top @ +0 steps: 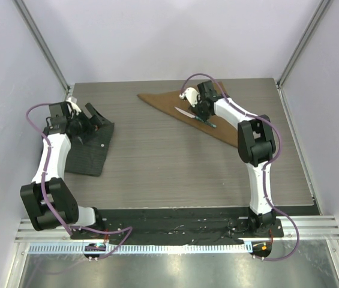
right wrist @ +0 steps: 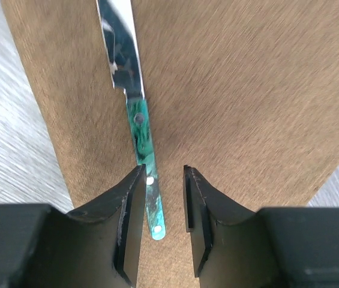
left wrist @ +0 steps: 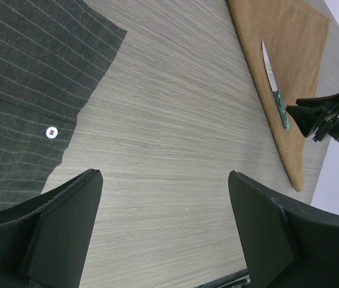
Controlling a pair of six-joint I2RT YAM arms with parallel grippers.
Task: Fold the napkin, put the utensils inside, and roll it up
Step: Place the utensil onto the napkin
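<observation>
Napkin of soft tan-brown cloth (top: 163, 101) lies folded into a triangle at the far right of the grey wood-grain table (top: 169, 174). On it, close to its near folded edge, rests the slim knife with silver blade and speckled teal-green handle (top: 184, 111).

From above, the right gripper (top: 201, 115) covers the middle of the knife, so only the blade and the handle's end show. The right wrist camera fills that in. The black fingers stand narrowly parted on either side of the handle's end. One of them hides a sliver of the handle, the other is clear of it, and the blade's tip is cut off at the frame's edge.

The left gripper (top: 99, 123) hangs spread wide over the far corner of the dark grey striped mat (top: 88, 157) at the table's left. Its wrist view shows a small white disc (left wrist: 51, 132) on that mat, and the whole knife far off, with the right fingertips beside the handle. Whether they touch it is unclear.
</observation>
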